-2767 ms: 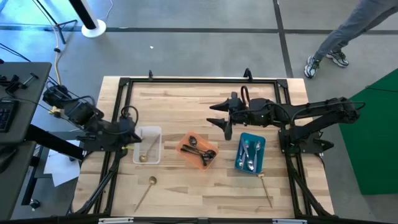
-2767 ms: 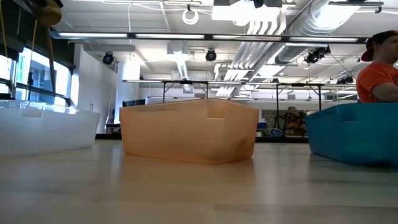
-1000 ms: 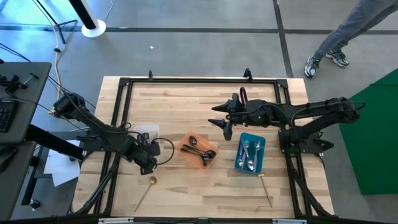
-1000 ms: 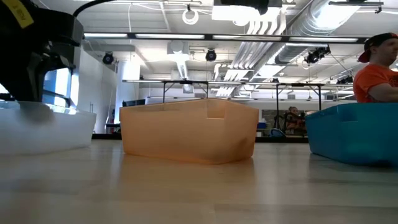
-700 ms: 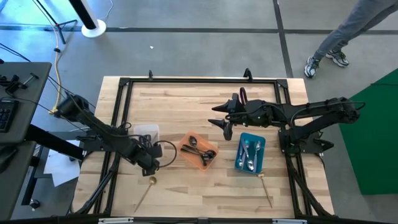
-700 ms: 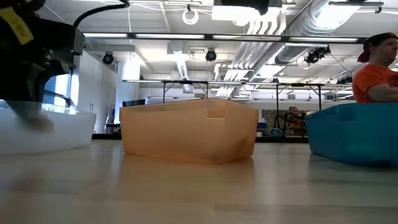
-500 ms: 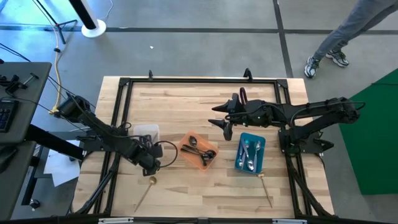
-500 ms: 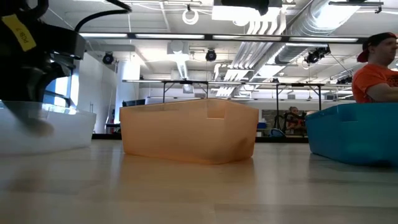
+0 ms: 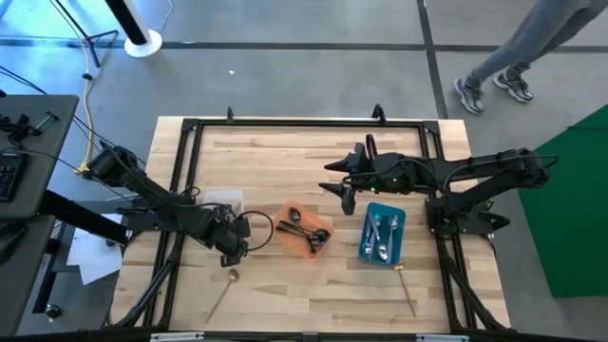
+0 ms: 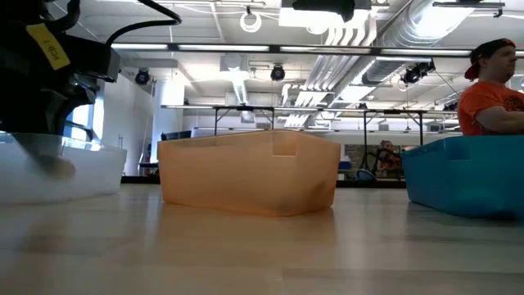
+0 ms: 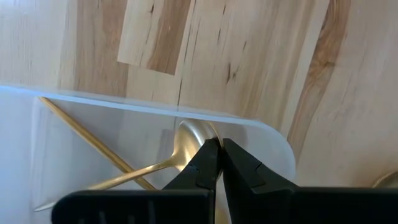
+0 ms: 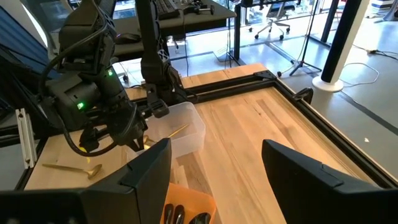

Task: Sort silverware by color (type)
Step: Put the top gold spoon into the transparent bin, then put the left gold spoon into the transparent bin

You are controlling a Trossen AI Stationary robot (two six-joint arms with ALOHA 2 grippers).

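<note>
Left fingers (image 11: 217, 163), shut w/ nothing held, moved past clear tray (image 11: 273, 140) w/ gold spoons (image 11: 155, 163); right fingers (image 12: 211, 163) part open.

High view: overhead, straight down on the whole table (image 9: 304, 152). Low view: tabletop level, facing the room, close to the orange tray (image 10: 248, 172). Left wrist: close above the clear tray (image 11: 273, 134). Right wrist: looks across, sharing that tray.

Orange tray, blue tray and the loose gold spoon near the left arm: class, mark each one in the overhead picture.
orange tray (image 9: 285, 222): high view, bare floor at its corner.
blue tray (image 9: 399, 217): high view, its rim.
gold spoon (image 9: 231, 276): high view, its bowl.
</note>
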